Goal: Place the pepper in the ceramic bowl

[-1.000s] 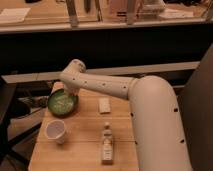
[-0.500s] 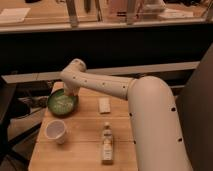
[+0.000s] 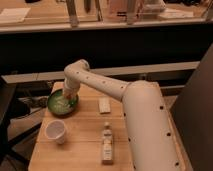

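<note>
One wooden table (image 3: pixel 82 132) is standing before a dark counter (image 3: pixel 105 47); the tool (image 3: pixel 67 94) is hovering over the green ceramic bowl (image 3: pixel 62 103), with bottle (image 3: pixel 107 145) and cup (image 3: pixel 55 131) on the table.

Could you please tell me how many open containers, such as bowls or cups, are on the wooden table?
2: a green bowl at the far left, with the gripper over it, and a white cup nearer, front left. None seems hidden.

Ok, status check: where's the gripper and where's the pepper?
Gripper down over the green bowl. Pepper not visible, hidden by the arm. White cup, bottle and small white block stand apart from the bowl.
</note>
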Robot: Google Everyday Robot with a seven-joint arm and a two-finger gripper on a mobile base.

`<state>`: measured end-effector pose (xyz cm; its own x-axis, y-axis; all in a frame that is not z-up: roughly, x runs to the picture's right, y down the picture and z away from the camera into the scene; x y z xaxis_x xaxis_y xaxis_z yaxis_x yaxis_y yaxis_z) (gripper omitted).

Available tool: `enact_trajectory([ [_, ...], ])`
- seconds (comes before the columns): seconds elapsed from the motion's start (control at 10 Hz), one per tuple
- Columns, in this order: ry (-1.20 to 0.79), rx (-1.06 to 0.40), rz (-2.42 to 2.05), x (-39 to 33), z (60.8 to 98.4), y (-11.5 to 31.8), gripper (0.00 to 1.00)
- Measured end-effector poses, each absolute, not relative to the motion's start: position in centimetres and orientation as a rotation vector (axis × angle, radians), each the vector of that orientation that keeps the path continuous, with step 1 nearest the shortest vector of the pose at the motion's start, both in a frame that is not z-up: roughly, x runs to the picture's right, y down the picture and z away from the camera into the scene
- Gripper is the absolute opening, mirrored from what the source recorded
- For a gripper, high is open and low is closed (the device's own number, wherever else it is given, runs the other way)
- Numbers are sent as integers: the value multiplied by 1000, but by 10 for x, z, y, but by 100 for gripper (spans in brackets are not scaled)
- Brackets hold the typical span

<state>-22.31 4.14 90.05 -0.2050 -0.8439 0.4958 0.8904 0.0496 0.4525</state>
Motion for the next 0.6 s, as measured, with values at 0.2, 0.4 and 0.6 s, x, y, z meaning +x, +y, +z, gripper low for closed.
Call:
enact_trajectory([
  [0.2,-887,-91,-1572,-224,903,56,1],
  [0.4,-922,-101,-1580,-228,902,64,14],
  [0.6,-887,-88,-1575,-226,900,55,34],
])
